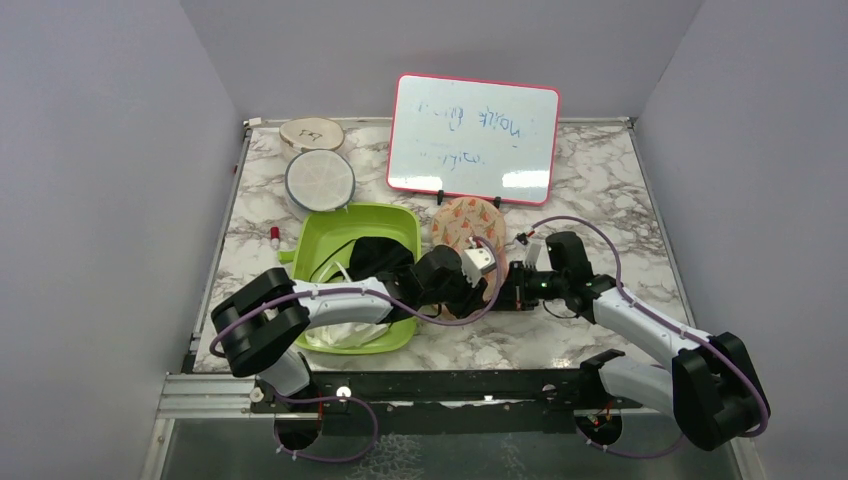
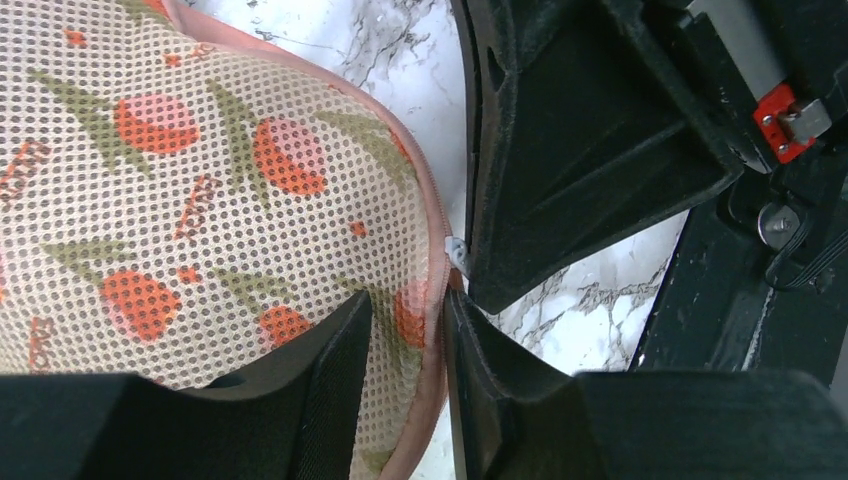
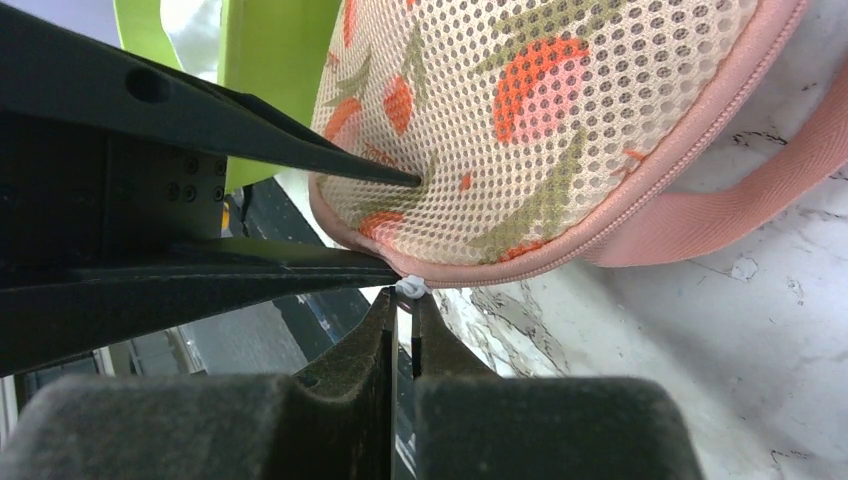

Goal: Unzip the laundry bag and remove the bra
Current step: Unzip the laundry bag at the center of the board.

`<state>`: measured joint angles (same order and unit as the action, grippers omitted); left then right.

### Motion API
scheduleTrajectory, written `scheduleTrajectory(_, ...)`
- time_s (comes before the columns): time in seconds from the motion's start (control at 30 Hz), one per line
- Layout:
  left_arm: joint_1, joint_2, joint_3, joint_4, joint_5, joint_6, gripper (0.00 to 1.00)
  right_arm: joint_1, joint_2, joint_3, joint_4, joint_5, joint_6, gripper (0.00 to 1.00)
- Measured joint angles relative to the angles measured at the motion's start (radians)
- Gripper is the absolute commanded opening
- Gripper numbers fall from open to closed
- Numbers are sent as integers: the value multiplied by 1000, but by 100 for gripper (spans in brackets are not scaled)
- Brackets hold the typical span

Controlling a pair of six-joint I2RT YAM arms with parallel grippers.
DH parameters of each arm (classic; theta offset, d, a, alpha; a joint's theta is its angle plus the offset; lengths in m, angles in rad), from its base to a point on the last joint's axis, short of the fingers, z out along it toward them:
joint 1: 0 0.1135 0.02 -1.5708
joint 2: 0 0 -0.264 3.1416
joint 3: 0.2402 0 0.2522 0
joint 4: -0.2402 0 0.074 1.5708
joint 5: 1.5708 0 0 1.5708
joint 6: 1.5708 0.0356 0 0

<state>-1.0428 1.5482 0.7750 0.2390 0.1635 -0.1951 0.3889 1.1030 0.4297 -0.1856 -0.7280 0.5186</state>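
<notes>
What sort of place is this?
Probably a robot test booth: grey walls enclose a marble-pattern table, a left arm and a right arm are bolted at its edge, and a whiteboard stands behind.

The laundry bag [image 1: 462, 225] is lying flat before me, peach mesh printed orange and green, zipper closed, its white zipper pull [image 3: 410, 288] sitting at the near edge I am pinching.

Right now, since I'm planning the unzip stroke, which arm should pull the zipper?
Right. The right gripper looks closed on the white zipper pull at the edge of the laundry bag, while the left gripper is closing on the rim beside it, suited to anchoring.
</notes>
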Motion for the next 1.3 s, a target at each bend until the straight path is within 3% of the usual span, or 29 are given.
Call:
scheduleTrajectory(0.17,0,16,-2,15,-15,7,6,0,0,0,-1,3,0,1)
scheduleTrajectory(0.3,-5,17,-6,17,-38,10,0,0,6,6,-5,28,25,1)
scheduleTrajectory(1.03,-7,11,-51,52,-41,-15,0,-10,21,46,-54,113,408,1)
scheduleTrajectory(1.3,-7,8,-66,59,-39,-49,0,-10,67,6,32,75,468,1)
